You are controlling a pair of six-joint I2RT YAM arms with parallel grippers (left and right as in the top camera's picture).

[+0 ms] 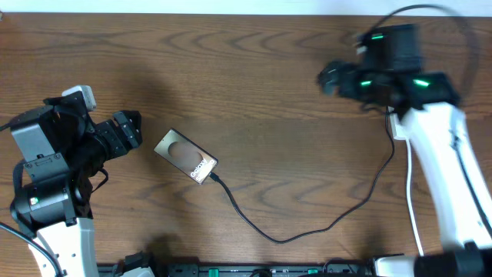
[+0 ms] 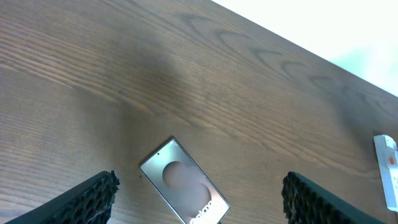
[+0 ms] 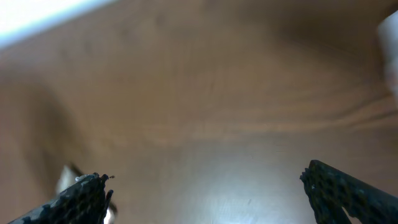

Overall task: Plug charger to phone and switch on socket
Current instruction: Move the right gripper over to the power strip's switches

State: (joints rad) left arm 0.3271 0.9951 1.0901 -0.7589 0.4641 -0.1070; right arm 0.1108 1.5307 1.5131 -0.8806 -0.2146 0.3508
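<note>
The phone (image 1: pixel 186 156) lies flat on the wooden table, left of centre, with its bronze face up. It also shows in the left wrist view (image 2: pixel 183 183). The charger, a thin black cable (image 1: pixel 286 239), runs from the phone's lower right end in a loop to the socket (image 1: pixel 397 126). Its tip meets the phone's end. The white socket is mostly hidden under my right arm; one end shows in the left wrist view (image 2: pixel 388 168). My left gripper (image 1: pixel 131 131) is open and empty, just left of the phone. My right gripper (image 1: pixel 330 77) is open and empty, left of the socket.
A white cord (image 1: pixel 413 208) runs down the right side beside my right arm. The table's far edge shows in the left wrist view (image 2: pixel 298 43). The right wrist view is blurred and shows bare wood (image 3: pixel 205 124). Black fittings line the front edge (image 1: pixel 254 271).
</note>
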